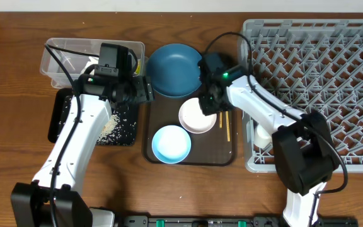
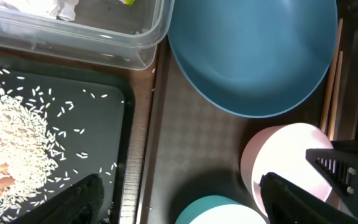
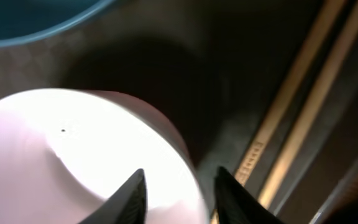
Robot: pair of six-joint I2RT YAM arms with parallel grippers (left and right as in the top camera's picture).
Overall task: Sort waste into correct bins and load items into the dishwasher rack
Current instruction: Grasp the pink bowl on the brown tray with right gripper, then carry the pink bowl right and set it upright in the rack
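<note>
At the far left, crumpled tissue [image 2: 45, 6] is held in the clear tub [image 1: 58, 60]. Just nearer, loose rice [image 1: 109, 128] is spread on the black tray [image 1: 130, 126], so the two kinds of waste are sorted apart. The left pincer [image 2: 191, 196] is hung between the black tray and the serving tray [image 1: 222, 154], its jaws wide apart and nothing gripped.

On the serving tray the blue plate [image 1: 174, 69] is laid flat at the far end, with the white bowl [image 1: 197, 116] and the light-blue bowl [image 1: 171, 144] set mouth-up nearer. The right pincer [image 3: 182, 193] is placed astride the white bowl's rim, jaws a little apart, one inside and one outside — judged to be a rim pinch made ready for the rack [image 1: 333, 63]. The chopsticks [image 1: 228, 126] are laid side by side along the serving tray's right edge, long axis running near to far. A white cup [image 1: 262, 135] is seen in the rack's near left corner.
</note>
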